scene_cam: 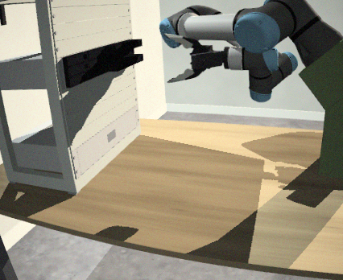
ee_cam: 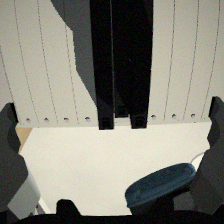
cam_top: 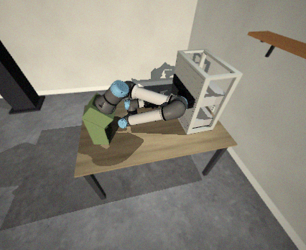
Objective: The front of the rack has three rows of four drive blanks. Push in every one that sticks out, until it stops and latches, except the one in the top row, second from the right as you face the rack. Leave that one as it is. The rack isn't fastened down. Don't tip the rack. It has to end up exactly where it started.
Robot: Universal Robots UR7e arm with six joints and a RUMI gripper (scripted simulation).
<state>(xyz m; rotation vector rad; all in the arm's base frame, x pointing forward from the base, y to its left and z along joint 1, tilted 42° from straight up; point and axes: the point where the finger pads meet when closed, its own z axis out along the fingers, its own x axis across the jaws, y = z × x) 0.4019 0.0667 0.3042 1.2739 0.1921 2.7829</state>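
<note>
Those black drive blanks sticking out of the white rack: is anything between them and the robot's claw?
Nothing visible. The open gripper hangs apart from the black drive blanks on the white rack, with only open air between.

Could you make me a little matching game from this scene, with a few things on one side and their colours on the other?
Things:
1. rack
2. drive blanks sticking out
3. pedestal under the arm
4. wall shelf

Colours:
A. green
B. orange-brown
C. pale grey
D. black

Pairs: 1-C, 2-D, 3-A, 4-B
</note>
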